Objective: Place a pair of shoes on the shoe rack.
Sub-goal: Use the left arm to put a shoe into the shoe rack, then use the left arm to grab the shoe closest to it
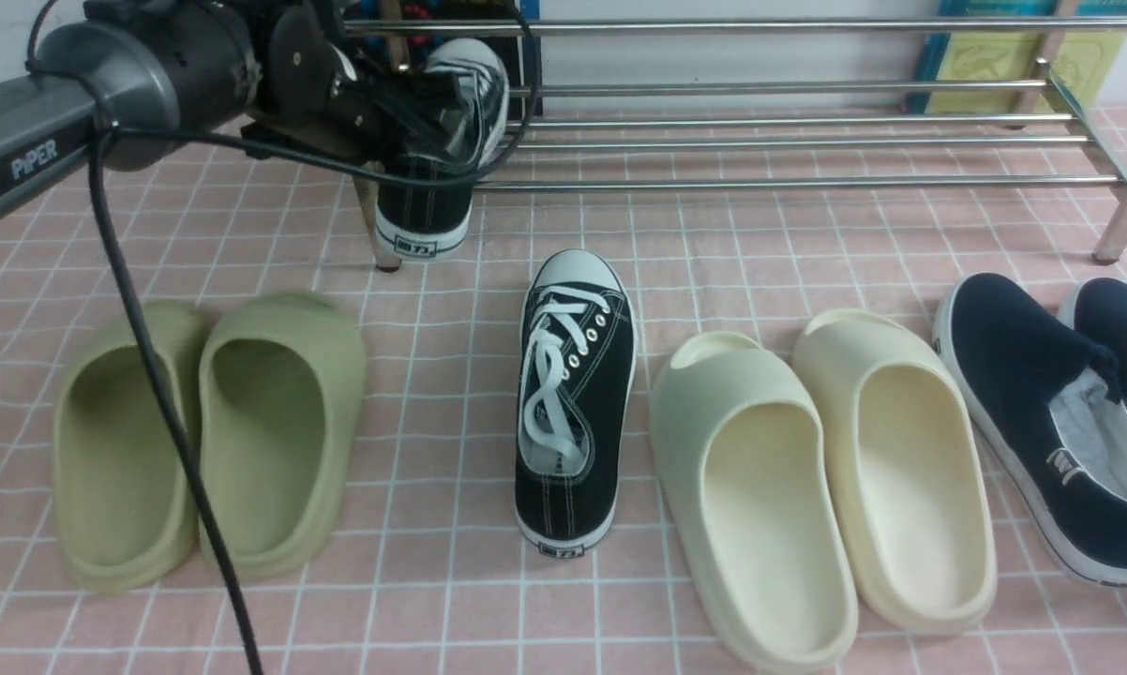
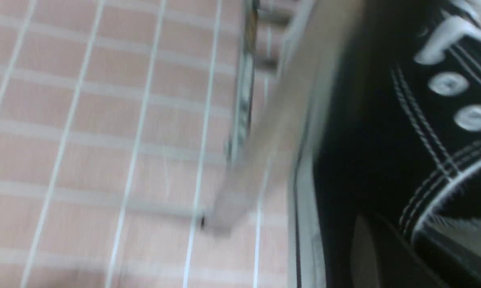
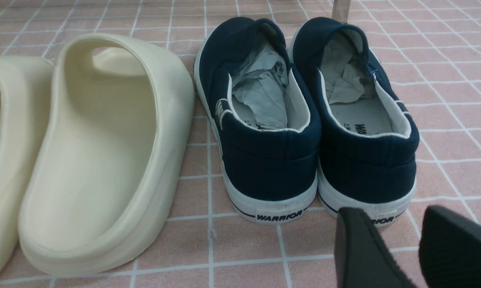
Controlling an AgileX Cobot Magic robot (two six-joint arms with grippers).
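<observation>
Front view: the left gripper (image 1: pixel 412 111) is seen clamped tight on the held sneaker (image 1: pixel 429 211) at the left end of the rack (image 1: pixel 807 141). The grip appears to be taken near the shoe's opening. The toe is tipped up over the bars while the heel hangs down in front of the lowest bar, beside the rack leg (image 1: pixel 368 220). It is not yet laid flat. The other sneaker (image 1: pixel 575 394) is left on the pink tiled floor (image 1: pixel 713 262), toe toward the rack, between the green slides (image 1: pixel 212 441) and the cream slides (image 1: pixel 826 478). The navy slip-ons (image 1: pixel 1042 412) are parked far right. So 1 of 2 is judged in hand, 0 racked.

Left wrist view: everything is smeared by blur. The held sneaker (image 2: pixel 404 140) is shown right up against the camera, eyelets and stitching just readable, with the rack leg just beside it.

Right wrist view: the right gripper (image 3: pixel 392 224) is held low, jaws spread, nothing between them, just behind the heels of the navy slip-ons. It is judged to be kept clear of the left arm's work, well apart from the other sneaker.
</observation>
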